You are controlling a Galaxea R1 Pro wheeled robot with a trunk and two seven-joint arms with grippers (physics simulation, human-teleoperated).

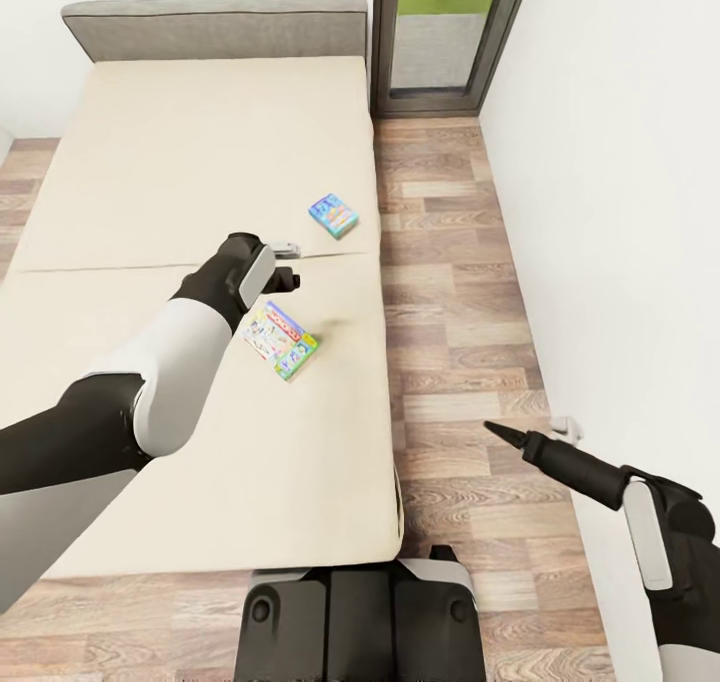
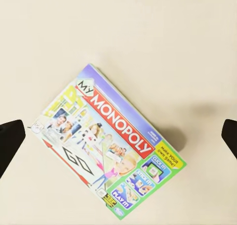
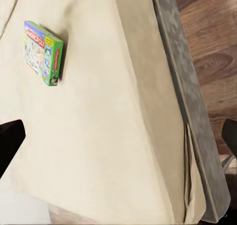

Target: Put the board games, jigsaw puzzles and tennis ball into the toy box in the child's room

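With the left gripper (image 2: 118,136) held wide open and empty above the Monopoly board game (image 2: 106,148) lying flat near the bed's (image 1: 200,482) right edge, its jaws are best lowered squarely astride the box's narrower sides.

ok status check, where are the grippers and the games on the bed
Left gripper open, hovering over Monopoly box, not touching. Right gripper beside the bed, over floor, state unclear. Blue game box farther up; nothing blocking.

Green board game (image 3: 42,52) lies flat on the beige bed (image 3: 113,136).
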